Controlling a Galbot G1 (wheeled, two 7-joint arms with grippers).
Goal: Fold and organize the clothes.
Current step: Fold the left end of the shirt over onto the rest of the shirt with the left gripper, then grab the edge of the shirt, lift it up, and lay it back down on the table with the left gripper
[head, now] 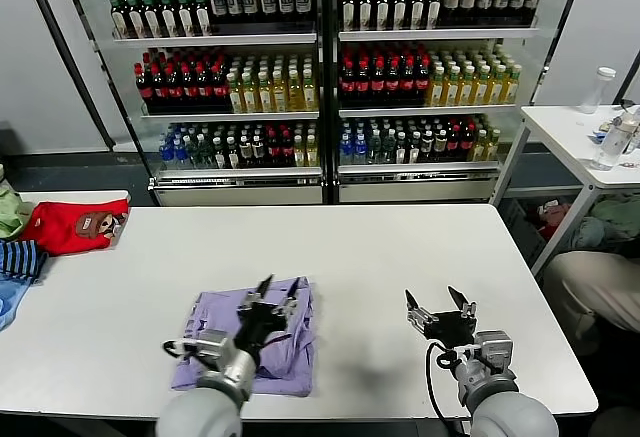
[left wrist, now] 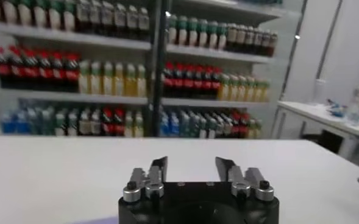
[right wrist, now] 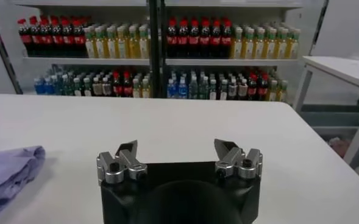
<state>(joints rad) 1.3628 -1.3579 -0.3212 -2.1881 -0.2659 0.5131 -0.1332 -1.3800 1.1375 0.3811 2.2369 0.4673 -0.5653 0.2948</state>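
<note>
The left gripper (head: 277, 291) hovers with its fingers spread and empty above the lavender T-shirt (head: 283, 347), pointing toward the drinks cooler (head: 320, 77). The right gripper (head: 440, 303), likewise spread and empty, hangs over bare table (head: 400, 247) to the shirt's right. The 1 shirt lies folded near the table's front edge, long axis running front to back. Other garments, including 1 red (head: 75, 225) and 1 striped (head: 22, 258), lie far left of it.
</note>
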